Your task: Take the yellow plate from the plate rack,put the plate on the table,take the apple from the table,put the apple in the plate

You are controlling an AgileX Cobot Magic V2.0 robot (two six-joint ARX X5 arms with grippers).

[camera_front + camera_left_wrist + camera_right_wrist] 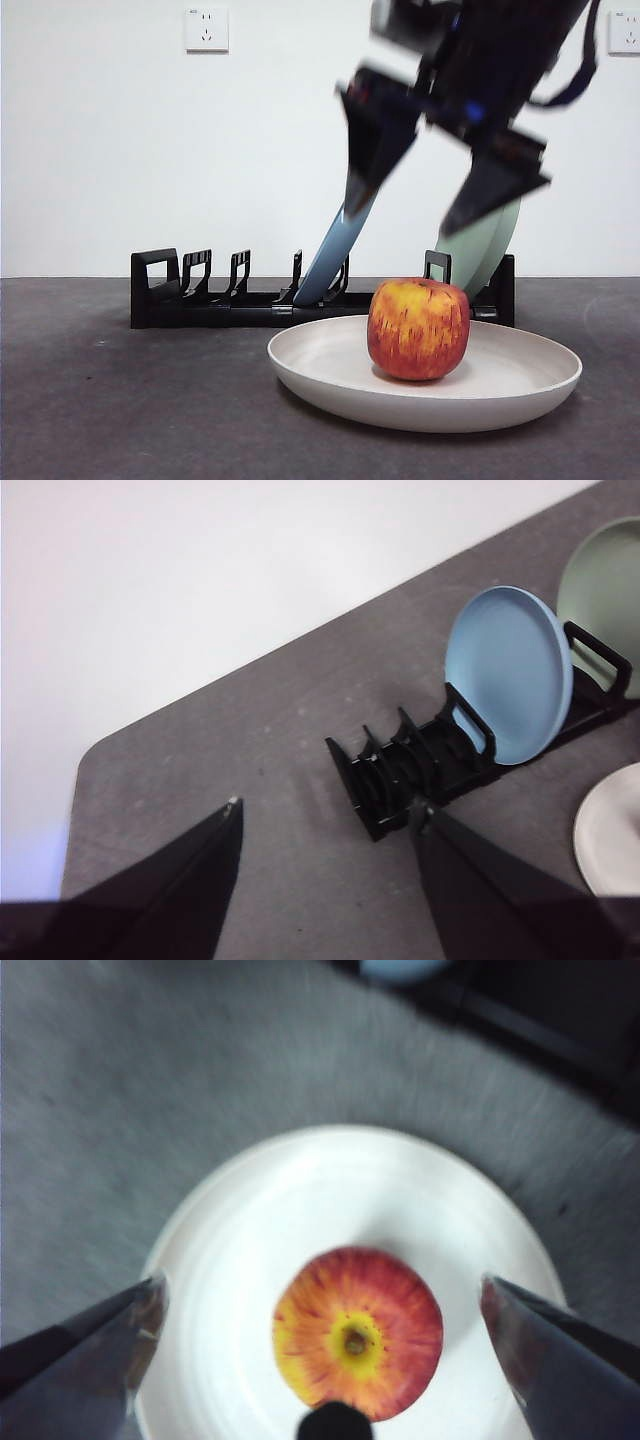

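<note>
The apple, streaky red and yellow, sits in the yellow plate, a pale cream plate that lies flat on the table in front of the plate rack. My right gripper hangs open and empty right above the apple, clear of it. In the right wrist view the apple sits in the plate between the spread jaws of the right gripper. My left gripper is open and empty, off to the side above the table near the rack's end.
A light blue plate and a sage green plate stand upright in the rack behind the apple. Both also show in the left wrist view, blue and green. A white wall stands behind the table.
</note>
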